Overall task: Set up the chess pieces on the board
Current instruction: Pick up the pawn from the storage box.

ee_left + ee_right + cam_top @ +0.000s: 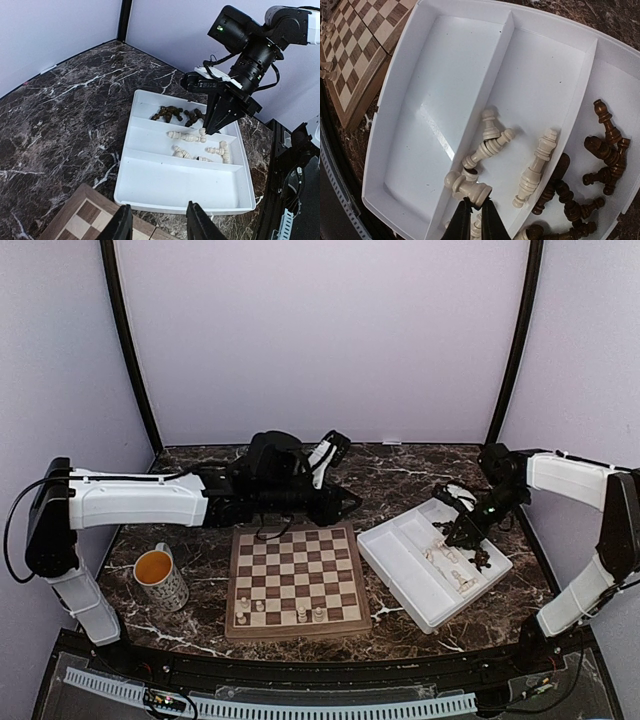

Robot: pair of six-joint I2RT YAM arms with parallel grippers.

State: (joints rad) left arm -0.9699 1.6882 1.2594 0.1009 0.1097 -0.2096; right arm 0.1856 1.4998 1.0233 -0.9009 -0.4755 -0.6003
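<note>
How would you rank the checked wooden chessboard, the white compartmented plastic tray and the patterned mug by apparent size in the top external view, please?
Largest: the checked wooden chessboard.
Next: the white compartmented plastic tray, somewhat smaller.
Smallest: the patterned mug, clearly.

The board point(360, 50) runs off the right wrist view's left edge.

Pale lilac walls point(320, 340), black corner posts point(130, 360), dark marble tabletop point(400, 475)

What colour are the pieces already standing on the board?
Pale cream pieces on the board; clearest in the top external view.
</note>
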